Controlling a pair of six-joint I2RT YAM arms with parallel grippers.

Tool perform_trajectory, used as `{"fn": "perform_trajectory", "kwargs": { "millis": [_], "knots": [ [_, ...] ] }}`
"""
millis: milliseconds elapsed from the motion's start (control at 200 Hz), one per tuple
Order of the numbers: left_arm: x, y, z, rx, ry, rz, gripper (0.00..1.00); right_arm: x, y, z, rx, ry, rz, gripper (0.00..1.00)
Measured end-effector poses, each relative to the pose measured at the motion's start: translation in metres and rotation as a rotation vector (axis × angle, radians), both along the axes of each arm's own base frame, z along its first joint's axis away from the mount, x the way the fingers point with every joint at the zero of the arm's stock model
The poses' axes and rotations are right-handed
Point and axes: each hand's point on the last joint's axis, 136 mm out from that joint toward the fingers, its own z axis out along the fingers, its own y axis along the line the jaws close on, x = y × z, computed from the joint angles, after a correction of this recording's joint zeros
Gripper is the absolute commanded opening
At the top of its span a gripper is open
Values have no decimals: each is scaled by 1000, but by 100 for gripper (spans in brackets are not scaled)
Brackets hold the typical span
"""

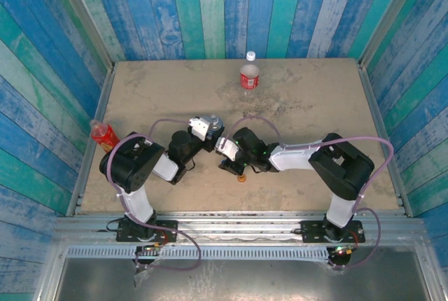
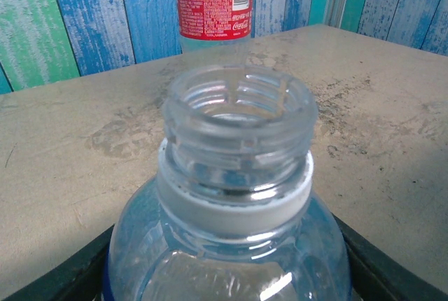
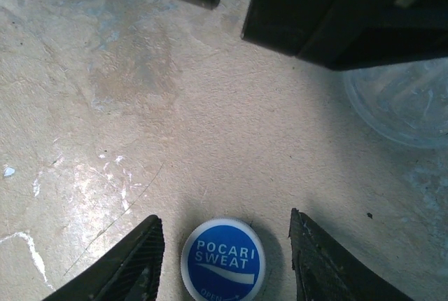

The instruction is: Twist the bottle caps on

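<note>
Uncapped and upright, the clear bottle (image 2: pixel 238 133) points its threaded mouth up, a white collar ring below the threads. The jaws of the left gripper (image 2: pixel 224 273) clench its body from both sides. Lying flat with its top face up, the blue cap (image 3: pixel 222 259) (printed POCARI SWEAT) rests on the worktop (image 3: pixel 140 105) between the released jaws of the right gripper (image 3: pixel 222 222), with a gap on each side. Just beside that gripper sits the orange cap (image 1: pixel 242 177). Near the far edge stands the red-label bottle (image 1: pixel 250 77), the white cap (image 1: pixel 250 55) on top and bare worktop around it.
</note>
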Motion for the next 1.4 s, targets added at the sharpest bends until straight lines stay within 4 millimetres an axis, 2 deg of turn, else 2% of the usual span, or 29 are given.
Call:
{"fn": "perform_trajectory", "kwargs": {
  "millis": [365,561,866,1071,1402],
  "knots": [
    [1,2,0,5,-1,6,61,2,-1,-1,-31,-6,9,48],
    [2,3,-1,6,-2,9,62,3,-1,-1,-38,-13,15,52],
    [0,2,0,20,-7,4,61,1,-1,0,-25,-14,9,47],
    [-7,-7,0,22,-1,-24,61,-45,10,-10,-24,34,153,43],
    [-7,-8,0,25,4,-26,61,-43,7,-10,-25,24,145,33]
  ]
}}
